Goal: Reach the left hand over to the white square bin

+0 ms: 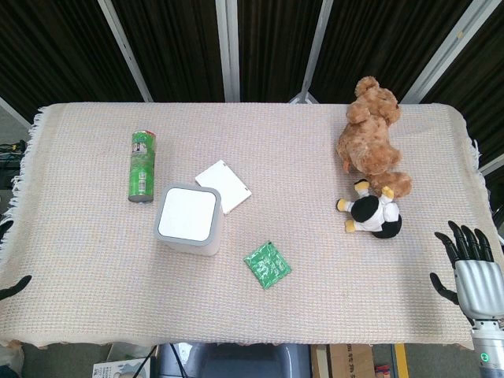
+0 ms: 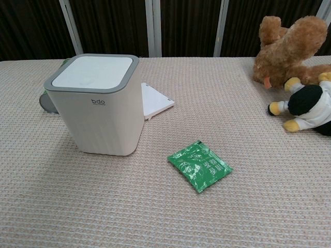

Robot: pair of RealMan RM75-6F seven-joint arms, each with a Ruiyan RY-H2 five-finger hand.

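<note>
Bin first: the white square bin (image 1: pixel 188 221) stands upright on the woven tablecloth (image 1: pixel 79 236), left of centre, grey-rimmed with its lid shut, and the chest view shows it close and large. A green cylindrical can (image 1: pixel 142 166) lies on its side just beyond it to the left, a flat white card (image 1: pixel 227 183) sits behind it, near or touching its base, and a green foil packet (image 1: pixel 267 265) lies near its right front corner.

My left hand (image 1: pixel 16 286) barely shows, only two dark fingertips at the left edge of the head view, low by the cloth's fringe, so I cannot tell whether it is spread or curled. My right hand (image 1: pixel 471 272) hovers over the table's right edge, fingers apart, holding nothing, with the penguin plush (image 1: pixel 374 214) and the brown teddy bear (image 1: pixel 372 135) beyond it.

I judge the reach hardly begun. Risks as I see them: coming in low could drag the fringe and shift the cloth, sweeping too far back could roll the can, and arriving hard against the bin's side could push or tip it, since it looks light
</note>
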